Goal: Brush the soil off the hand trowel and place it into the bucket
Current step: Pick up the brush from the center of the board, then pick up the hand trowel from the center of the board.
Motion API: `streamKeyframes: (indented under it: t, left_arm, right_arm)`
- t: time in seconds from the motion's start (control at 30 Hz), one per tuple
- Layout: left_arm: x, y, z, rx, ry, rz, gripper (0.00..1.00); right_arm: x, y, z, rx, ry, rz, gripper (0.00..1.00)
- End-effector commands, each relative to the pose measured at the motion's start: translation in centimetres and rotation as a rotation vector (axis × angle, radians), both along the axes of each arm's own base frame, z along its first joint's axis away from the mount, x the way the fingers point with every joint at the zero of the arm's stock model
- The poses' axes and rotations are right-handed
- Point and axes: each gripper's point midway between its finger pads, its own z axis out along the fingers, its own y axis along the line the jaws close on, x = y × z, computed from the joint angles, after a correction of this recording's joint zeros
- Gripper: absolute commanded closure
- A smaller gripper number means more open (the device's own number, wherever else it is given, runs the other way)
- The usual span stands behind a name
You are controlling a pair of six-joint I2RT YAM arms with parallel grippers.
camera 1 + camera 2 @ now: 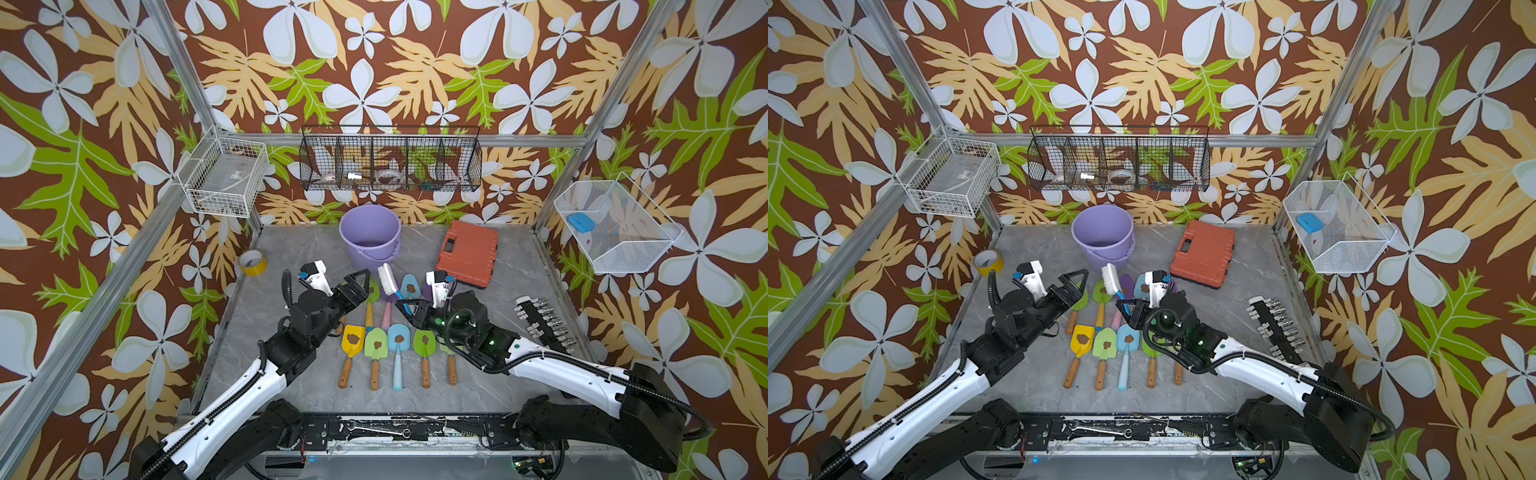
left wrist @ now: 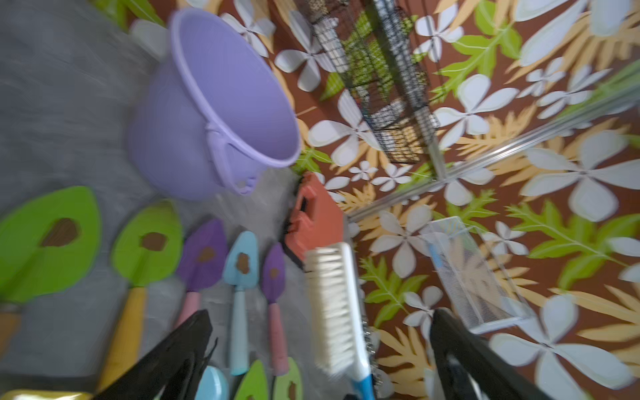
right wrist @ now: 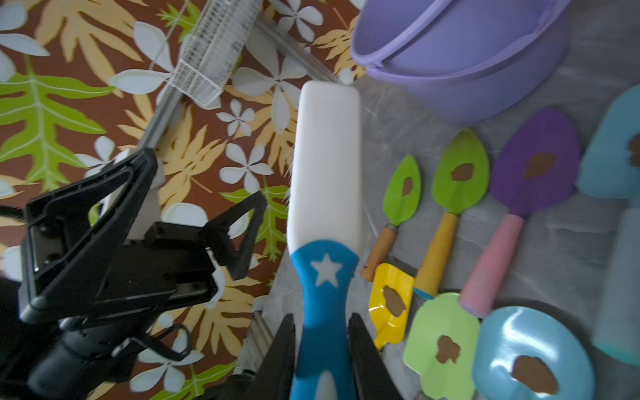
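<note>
Several hand trowels (image 1: 376, 343) with coloured blades lie in two rows mid-table, each bearing a brown soil blob (image 3: 533, 374). Behind them stands the lavender bucket (image 1: 370, 232) (image 1: 1102, 232), upright, nothing visible inside. My right gripper (image 3: 321, 317) (image 1: 403, 305) is shut on the blue handle of a white-headed brush (image 1: 386, 278) (image 2: 332, 304), held tilted above the back row. My left gripper (image 2: 321, 313) (image 1: 365, 286) hovers open just left of the brush, over a green trowel (image 2: 48, 242), with nothing between its fingers.
An orange tool case (image 1: 467, 253) lies at the back right. A yellow tape roll (image 1: 252, 262) sits by the left wall and a socket rail (image 1: 544, 322) by the right wall. Wire baskets (image 1: 390, 164) hang on the walls. A wrench (image 1: 382, 430) rests on the front rail.
</note>
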Motion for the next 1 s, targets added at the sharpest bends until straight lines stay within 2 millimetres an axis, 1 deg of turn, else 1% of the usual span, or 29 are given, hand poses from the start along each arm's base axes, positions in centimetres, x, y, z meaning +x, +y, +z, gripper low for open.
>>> streamKeyframes:
  t: [0.0, 0.07, 0.1, 0.17, 0.23, 0.27, 0.33, 0.4, 0.47, 0.53, 0.57, 0.63, 0.7, 0.83, 0.97]
  left_arm:
    - [-2.0, 5.8, -6.9, 0.428, 0.243, 0.143, 0.0]
    - [-2.5, 6.1, -9.1, 0.535, 0.322, 0.106, 0.0]
    - [-2.6, 6.1, -10.0, 0.566, 0.347, 0.094, 0.0]
    - [-2.4, 5.7, -12.0, 0.594, 0.377, 0.064, 0.0]
    - [-1.9, 4.6, -13.2, 0.579, 0.375, 0.019, 0.0]
    - [-1.6, 4.3, -13.8, 0.585, 0.382, 0.009, 0.0]
    - [-1.1, 4.1, -14.8, 0.604, 0.404, -0.003, 0.03]
    - [-0.4, 3.7, -15.2, 0.596, 0.397, -0.016, 0.09]
    - [0.4, 3.4, -15.9, 0.569, 0.408, -0.035, 0.18]
    - [1.1, 3.3, -16.8, 0.556, 0.436, -0.046, 0.29]
    - [1.4, 3.3, -17.2, 0.564, 0.45, -0.05, 0.31]
    - [1.8, 3.2, -18.1, 0.584, 0.477, -0.06, 0.34]
    - [1.9, 3.0, -18.9, 0.595, 0.499, -0.073, 0.34]
    - [1.9, 3.3, -20.9, 0.63, 0.56, -0.069, 0.34]
    - [2.3, 3.4, -21.8, 0.647, 0.579, -0.061, 0.36]
  right_arm:
    - [0.2, -2.8, -4.0, -0.316, 0.021, -0.042, 1.0]
    - [0.3, -3.3, -4.7, -0.415, 0.022, -0.032, 1.0]
    - [0.4, -3.4, -4.7, -0.438, 0.012, -0.025, 1.0]
    - [0.4, -3.4, -4.6, -0.461, -0.008, -0.017, 1.0]
    - [0.7, -3.3, -4.4, -0.479, -0.023, -0.012, 1.0]
    - [0.8, -3.2, -4.4, -0.487, -0.028, -0.008, 1.0]
    - [0.9, -2.9, -4.1, -0.485, -0.036, 0.0, 1.0]
    - [1.0, -2.5, -3.9, -0.469, -0.044, 0.008, 1.0]
    - [0.9, -2.3, -4.0, -0.46, -0.047, 0.016, 1.0]
    - [0.9, -2.1, -4.2, -0.451, -0.046, 0.02, 1.0]
    - [0.9, -2.0, -4.2, -0.448, -0.047, 0.02, 1.0]
    - [1.0, -2.0, -4.2, -0.447, -0.047, 0.02, 1.0]
    - [1.0, -2.0, -4.2, -0.443, -0.048, 0.019, 1.0]
    - [1.0, -2.0, -4.0, -0.428, -0.056, 0.017, 1.0]
    - [1.0, -2.1, -4.3, -0.426, -0.057, 0.012, 1.0]
